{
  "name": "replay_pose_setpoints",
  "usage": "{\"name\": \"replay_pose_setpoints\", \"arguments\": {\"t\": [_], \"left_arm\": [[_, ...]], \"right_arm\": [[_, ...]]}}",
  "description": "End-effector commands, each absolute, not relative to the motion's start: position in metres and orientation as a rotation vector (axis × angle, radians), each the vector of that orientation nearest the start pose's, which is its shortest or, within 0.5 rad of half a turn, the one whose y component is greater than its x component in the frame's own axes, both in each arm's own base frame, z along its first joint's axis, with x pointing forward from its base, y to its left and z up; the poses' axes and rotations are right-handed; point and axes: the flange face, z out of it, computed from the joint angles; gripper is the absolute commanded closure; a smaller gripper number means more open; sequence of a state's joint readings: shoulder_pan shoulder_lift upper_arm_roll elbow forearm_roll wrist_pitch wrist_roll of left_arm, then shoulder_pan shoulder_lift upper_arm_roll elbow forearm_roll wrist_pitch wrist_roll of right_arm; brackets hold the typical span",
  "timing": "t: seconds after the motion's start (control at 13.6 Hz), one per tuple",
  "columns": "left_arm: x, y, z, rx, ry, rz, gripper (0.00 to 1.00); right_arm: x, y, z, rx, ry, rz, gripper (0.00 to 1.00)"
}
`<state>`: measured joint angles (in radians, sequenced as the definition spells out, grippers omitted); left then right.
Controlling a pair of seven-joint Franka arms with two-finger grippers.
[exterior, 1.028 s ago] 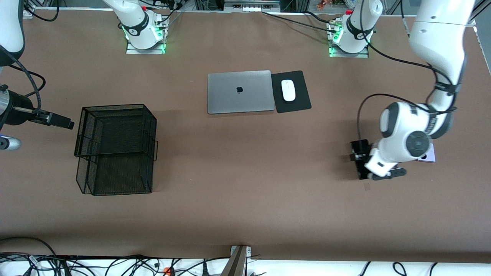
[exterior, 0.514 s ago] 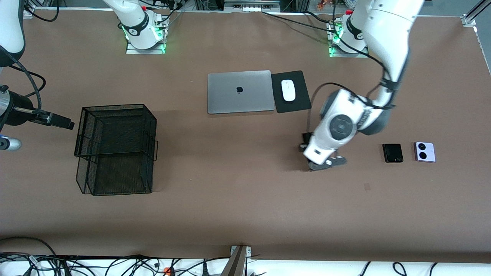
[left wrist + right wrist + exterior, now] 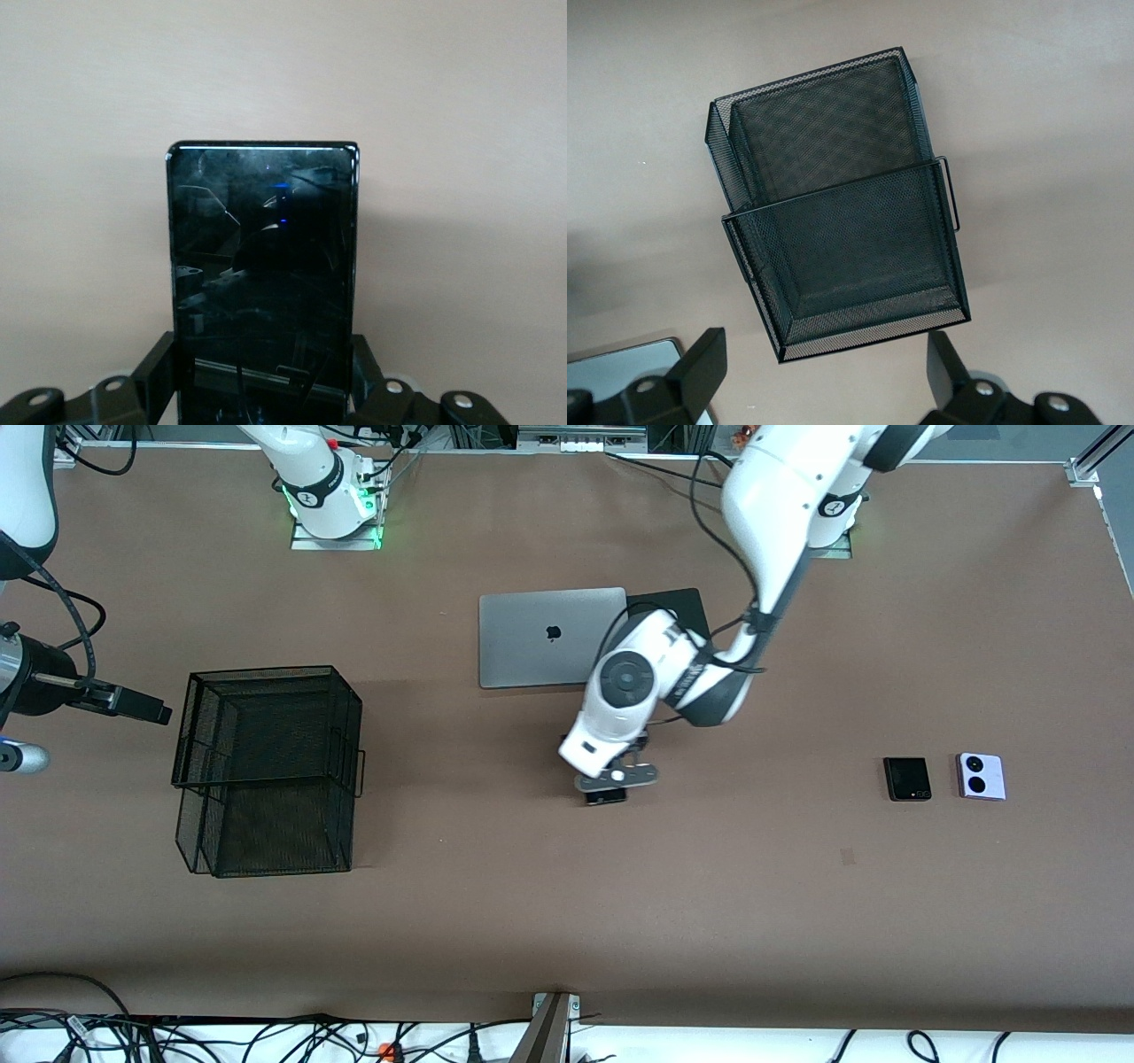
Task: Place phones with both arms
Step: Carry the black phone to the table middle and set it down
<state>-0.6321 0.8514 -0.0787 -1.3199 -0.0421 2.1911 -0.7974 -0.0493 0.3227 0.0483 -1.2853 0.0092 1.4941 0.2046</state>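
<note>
My left gripper (image 3: 611, 784) is shut on the long slim black phone (image 3: 263, 266), gripping its long edges near one end. It holds the phone (image 3: 605, 797) low over the bare table middle, close to the laptop. The squarish black phone (image 3: 907, 779) and the lilac-white phone with two black circles (image 3: 981, 776) lie side by side toward the left arm's end of the table. My right gripper (image 3: 146, 708) waits open and empty in the air beside the mesh basket; its fingers (image 3: 700, 363) stand wide apart in the right wrist view.
A black wire-mesh two-tier basket (image 3: 266, 771) stands toward the right arm's end and also shows in the right wrist view (image 3: 842, 212). A shut silver laptop (image 3: 540, 638) and a black mouse pad (image 3: 687, 602) lie nearer the bases; the left arm covers the mouse.
The left arm has swung with the long black phone from beside the two squarish phones to the table's middle, uncovering them. The right arm has not moved.
</note>
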Motion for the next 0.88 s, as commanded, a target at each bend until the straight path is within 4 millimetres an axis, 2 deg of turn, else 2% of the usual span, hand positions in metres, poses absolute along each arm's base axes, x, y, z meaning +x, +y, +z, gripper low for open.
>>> {"name": "replay_pose_setpoints", "arguments": {"t": [0.0, 0.07, 0.15, 0.29, 0.44, 0.51, 0.59, 0.66, 0.73, 0.81], "left_arm": [[0.582, -0.513, 0.223, -3.27, -0.106, -0.017, 0.92], [0.571, -0.53, 0.213, -3.27, -0.072, -0.029, 0.92], [0.568, -0.536, 0.203, -3.27, -0.08, -0.048, 0.92], [0.568, -0.537, 0.189, -3.266, -0.093, -0.082, 0.92], [0.566, -0.539, 0.184, -3.262, -0.09, -0.085, 0.92], [0.566, -0.539, 0.183, -3.261, -0.092, -0.083, 0.85], [0.566, -0.538, 0.182, -3.26, -0.092, -0.081, 0.69], [0.566, -0.538, 0.181, -3.259, -0.092, -0.079, 0.39], [0.566, -0.538, 0.18, -3.261, -0.093, -0.083, 0.0], [0.568, -0.539, 0.183, -3.278, -0.114, -0.108, 0.0]], "right_arm": [[0.64, -0.005, 0.558, -3.119, 0.32, 0.174, 0.0], [0.64, -0.005, 0.558, -3.119, 0.32, 0.171, 0.0], [0.64, -0.005, 0.558, -3.119, 0.32, 0.171, 0.0], [0.64, -0.006, 0.558, -3.119, 0.325, 0.171, 0.0], [0.64, -0.006, 0.558, -3.119, 0.325, 0.171, 0.0], [0.64, -0.006, 0.558, -3.119, 0.325, 0.171, 0.0], [0.64, -0.006, 0.558, -3.119, 0.325, 0.171, 0.0], [0.64, -0.005, 0.558, -3.119, 0.322, 0.171, 0.0], [0.64, -0.006, 0.558, -3.119, 0.325, 0.171, 0.0], [0.64, -0.005, 0.558, -3.119, 0.322, 0.171, 0.0]]}}
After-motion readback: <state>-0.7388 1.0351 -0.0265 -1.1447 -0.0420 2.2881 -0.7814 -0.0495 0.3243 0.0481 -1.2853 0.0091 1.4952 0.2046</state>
